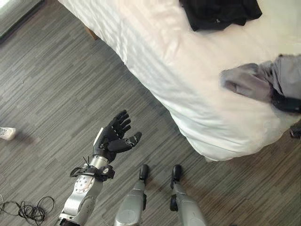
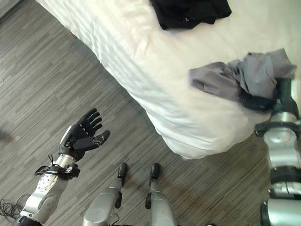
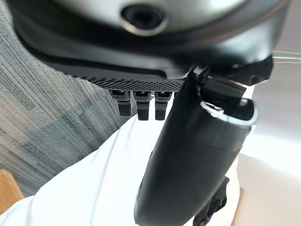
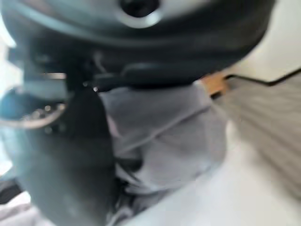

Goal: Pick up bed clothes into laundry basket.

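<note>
A grey garment (image 2: pixel 221 80) lies bunched near the foot corner of the white bed (image 2: pixel 141 61). My right hand (image 2: pixel 263 102) reaches in from the right and is shut on it, with cloth draped over the hand. In the right wrist view the thumb (image 4: pixel 61 155) presses against the grey folds (image 4: pixel 174 136). A black garment (image 1: pixel 216 12) lies farther up the bed. Over the floor beside the bed, my left hand (image 1: pixel 115 136) is held palm inward, open and holding nothing.
The bed runs diagonally from upper left to right, and its corner (image 1: pixel 211 150) overhangs the grey wood-plank floor (image 1: pixel 56 80). A person's white shoe (image 1: pixel 5 133) shows at the far left. A wooden bed leg (image 1: pixel 91 33) stands under the bed's long side.
</note>
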Robot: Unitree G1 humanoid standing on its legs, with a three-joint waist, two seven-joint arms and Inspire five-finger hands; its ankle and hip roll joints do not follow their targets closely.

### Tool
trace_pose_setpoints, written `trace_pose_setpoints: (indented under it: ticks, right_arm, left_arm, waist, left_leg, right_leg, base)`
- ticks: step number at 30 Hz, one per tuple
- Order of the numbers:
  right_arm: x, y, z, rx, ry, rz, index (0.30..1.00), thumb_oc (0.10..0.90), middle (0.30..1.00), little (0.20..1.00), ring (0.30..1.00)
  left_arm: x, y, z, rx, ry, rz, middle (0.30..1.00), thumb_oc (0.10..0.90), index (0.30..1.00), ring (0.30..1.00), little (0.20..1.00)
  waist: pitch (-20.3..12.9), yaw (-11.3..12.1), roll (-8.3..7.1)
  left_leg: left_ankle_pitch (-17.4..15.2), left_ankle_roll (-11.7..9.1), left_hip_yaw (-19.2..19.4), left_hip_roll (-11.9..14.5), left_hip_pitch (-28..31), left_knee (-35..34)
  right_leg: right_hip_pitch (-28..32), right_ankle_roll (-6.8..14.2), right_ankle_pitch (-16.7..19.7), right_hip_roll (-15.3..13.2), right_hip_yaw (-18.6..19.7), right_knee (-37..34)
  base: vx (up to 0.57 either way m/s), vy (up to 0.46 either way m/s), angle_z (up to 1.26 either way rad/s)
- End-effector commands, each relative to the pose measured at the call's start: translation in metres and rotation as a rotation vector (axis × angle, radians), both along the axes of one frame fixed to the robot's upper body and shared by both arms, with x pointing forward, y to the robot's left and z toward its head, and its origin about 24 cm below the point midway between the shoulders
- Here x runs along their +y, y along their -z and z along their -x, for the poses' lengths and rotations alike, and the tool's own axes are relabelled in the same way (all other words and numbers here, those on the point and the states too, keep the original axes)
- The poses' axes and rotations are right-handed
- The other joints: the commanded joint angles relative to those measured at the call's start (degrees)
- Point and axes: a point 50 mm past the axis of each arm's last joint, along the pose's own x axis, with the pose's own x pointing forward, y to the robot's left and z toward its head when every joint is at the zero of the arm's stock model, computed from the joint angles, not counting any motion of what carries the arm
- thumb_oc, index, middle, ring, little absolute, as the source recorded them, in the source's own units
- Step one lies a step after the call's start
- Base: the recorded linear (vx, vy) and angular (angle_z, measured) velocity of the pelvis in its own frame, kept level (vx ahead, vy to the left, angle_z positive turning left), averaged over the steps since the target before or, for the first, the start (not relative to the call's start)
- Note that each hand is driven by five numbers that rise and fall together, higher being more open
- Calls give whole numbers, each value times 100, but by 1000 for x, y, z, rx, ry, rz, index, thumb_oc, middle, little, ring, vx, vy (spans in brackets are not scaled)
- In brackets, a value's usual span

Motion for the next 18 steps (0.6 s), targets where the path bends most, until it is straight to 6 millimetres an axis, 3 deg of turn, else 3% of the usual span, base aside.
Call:
trace_pose_setpoints:
  ticks: [1,7,13,18]
  right_arm:
    - [-10,-16,15,-83,27,18,300,400,300,300,300]
    - [-4,8,46,-259,-25,-194,300,400,300,300,300]
    - [-7,4,73,-322,17,-168,300,400,300,300,300]
    - [-13,4,100,-376,81,-163,300,400,300,300,300]
  left_arm:
    - [-1,-34,1,-215,-9,21,900,800,900,900,900]
    - [-3,-32,-2,-199,27,44,900,800,900,900,900]
    - [-1,-28,-3,-180,36,20,900,800,900,900,900]
    - [-6,-27,-7,-175,72,-10,900,800,900,900,900]
  waist:
    - [-393,-337,-295]
    - [-893,-582,-400]
    - [-1316,-882,-440]
    - [-1461,-1125,-497]
  left_leg:
    - [-77,-271,83,284,174,-164]
    - [-225,-242,222,342,578,-164]
    - [-358,-155,412,279,797,-164]
    - [-460,-71,486,184,850,-164]
  right_leg:
    - [16,457,-400,-331,306,463]
    - [473,473,-453,-285,337,263]
    - [611,561,-343,-341,481,191]
    - [590,656,-270,-433,601,223]
  base:
    - [51,-31,-6]
    - [94,-8,-17]
    - [44,71,-23]
    - [-4,103,-10]
